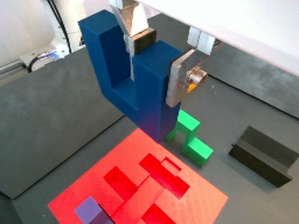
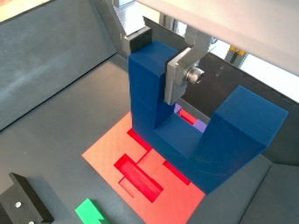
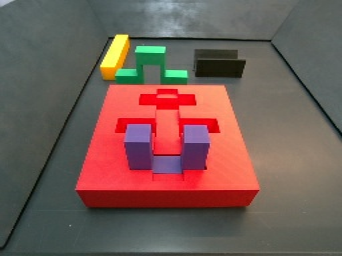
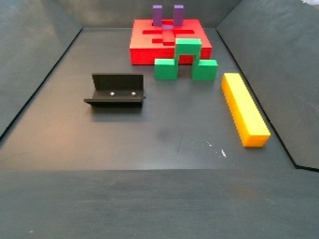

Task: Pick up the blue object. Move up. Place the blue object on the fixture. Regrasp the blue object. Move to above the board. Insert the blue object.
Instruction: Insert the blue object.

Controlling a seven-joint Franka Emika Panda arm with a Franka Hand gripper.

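Right up at the wrist cameras, the dark blue U-shaped block (image 1: 126, 83) is pinched by one prong between the gripper's (image 1: 160, 54) silver finger plates, hanging well above the thick red recessed board (image 1: 140, 188). Side views show neither gripper nor block. Risk as I see it: any tilt or offset and the block's base catches the recess edge, or bumps the purple U-block (image 3: 166, 148) already seated.

Fingers (image 1: 162, 54) hold blue object (image 1: 122, 74) above board (image 1: 135, 188)

Board (image 2: 117, 144) partly behind blue object (image 2: 187, 131).
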